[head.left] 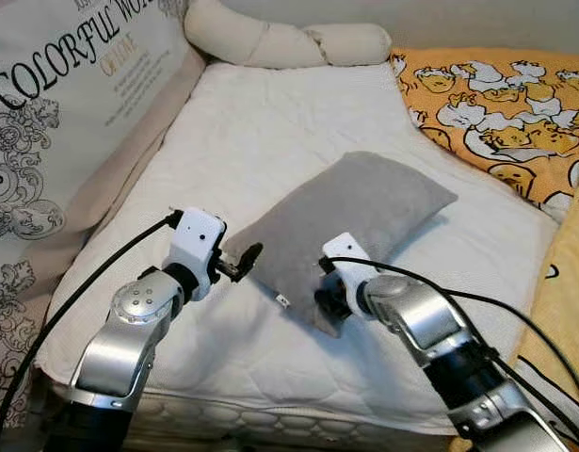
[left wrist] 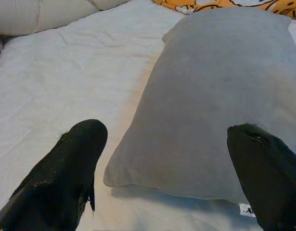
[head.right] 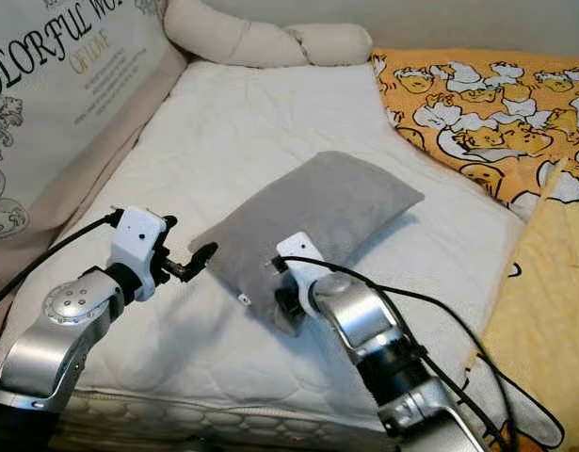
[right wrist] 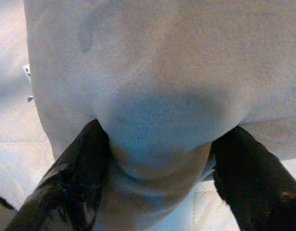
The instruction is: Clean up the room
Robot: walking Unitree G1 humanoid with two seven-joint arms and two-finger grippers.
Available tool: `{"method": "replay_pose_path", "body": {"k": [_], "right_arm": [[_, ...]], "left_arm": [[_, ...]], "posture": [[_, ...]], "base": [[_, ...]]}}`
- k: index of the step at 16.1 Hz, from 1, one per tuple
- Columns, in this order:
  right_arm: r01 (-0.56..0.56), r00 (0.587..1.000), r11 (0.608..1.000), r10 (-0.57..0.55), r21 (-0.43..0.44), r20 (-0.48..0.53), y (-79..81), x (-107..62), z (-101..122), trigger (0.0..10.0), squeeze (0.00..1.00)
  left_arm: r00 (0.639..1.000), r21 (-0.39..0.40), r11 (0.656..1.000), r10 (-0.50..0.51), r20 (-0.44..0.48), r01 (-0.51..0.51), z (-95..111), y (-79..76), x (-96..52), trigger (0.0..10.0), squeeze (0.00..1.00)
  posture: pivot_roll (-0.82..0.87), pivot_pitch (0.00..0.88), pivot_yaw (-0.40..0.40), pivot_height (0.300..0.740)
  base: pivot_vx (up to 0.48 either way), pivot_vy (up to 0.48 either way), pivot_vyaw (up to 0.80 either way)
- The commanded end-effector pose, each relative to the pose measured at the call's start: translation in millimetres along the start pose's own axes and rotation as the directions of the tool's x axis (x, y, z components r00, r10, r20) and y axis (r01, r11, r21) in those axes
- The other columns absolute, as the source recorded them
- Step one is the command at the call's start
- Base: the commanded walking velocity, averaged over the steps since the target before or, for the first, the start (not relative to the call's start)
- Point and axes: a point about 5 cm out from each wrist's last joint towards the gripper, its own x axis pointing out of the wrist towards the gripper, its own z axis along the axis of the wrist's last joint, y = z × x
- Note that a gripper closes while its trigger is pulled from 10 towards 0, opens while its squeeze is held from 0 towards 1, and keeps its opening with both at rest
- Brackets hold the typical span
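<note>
Right gripper: fingers pinched on the near end of one grey pillow, which lay slantwise on the white mattress. Left gripper: fingers spread, just beside the pillow's near left corner, gripping nothing. Progress judged early: pillow grasped, not yet lifted or placed. Count: one grey pillow, one cream bolster, one printed cushion, one yellow blanket.

Both arms were brushed silver metal with rounded joint housings; the left showed a round elbow cap ringed with small screws. Each wrist carried a white boxy camera block fed by black cables. The left claw and right claw had long, matte black fingers, scuffed and speckled.
</note>
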Motion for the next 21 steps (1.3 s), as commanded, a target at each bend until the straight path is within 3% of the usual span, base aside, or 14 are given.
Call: {"method": "replay_pose_path", "body": {"k": [1,8,12,17,18,19,21], "right_arm": [[0.015,1.0,1.0,-0.015,-0.018,0.005,-1.9,1.5,2.8,0.0,0.0],[0.023,0.999,1.0,-0.023,0.002,0.025,-7.3,5.4,3.1,0.0,0.0],[0.02,0.993,1.0,-0.019,-0.006,0.117,-10.5,7.8,6.8,0.0,0.0],[0.017,0.987,0.999,-0.023,0.035,0.157,-15.2,12.2,10.3,0.0,0.0],[0.021,0.986,0.999,-0.026,0.036,0.166,-15.5,12.8,13.1,0.0,0.0],[-0.018,0.971,0.997,0.001,0.07,0.239,-9.4,13.4,34.6,0.0,0.0],[-0.113,0.934,0.991,0.079,0.078,0.347,7.5,9.2,63.0,0.0,0.0]], "left_arm": [[1.0,0.015,1.0,0.005,0.005,-0.005,2.6,2.8,-0.6,10.0,0.0],[1.0,0.012,1.0,0.009,0.002,-0.009,2.3,2.8,1.1,10.0,0.0],[1.0,0.017,1.0,0.023,0.003,-0.023,1.5,3.2,2.3,10.0,0.0],[1.0,0.027,0.999,0.024,0.004,-0.025,1.1,7.1,0.9,10.0,0.0],[0.999,0.034,0.999,0.031,0.007,-0.031,1.6,10.4,-0.3,10.0,0.0],[0.994,0.027,0.994,0.106,0.036,-0.107,8.1,31.6,-4.9,10.0,0.0],[0.981,0.016,0.983,0.182,0.068,-0.184,16.9,52.3,-9.5,10.0,0.0]], "posture": [[0.0,0.0,0.016,0.74],[-0.01,0.0,0.018,0.74],[-0.01,0.0,0.016,0.74],[-0.02,0.0,0.01,0.74],[-0.02,0.0,0.01,0.74],[-0.02,0.0,0.011,0.74],[-0.01,0.0,0.011,0.74]], "base": [[0.0,0.0,0.0],[0.0,0.0,0.0],[0.0,0.0,0.0],[0.0,0.0,0.0],[0.0,0.0,0.0],[0.0,0.0,0.0],[0.0,0.0,0.0]]}}
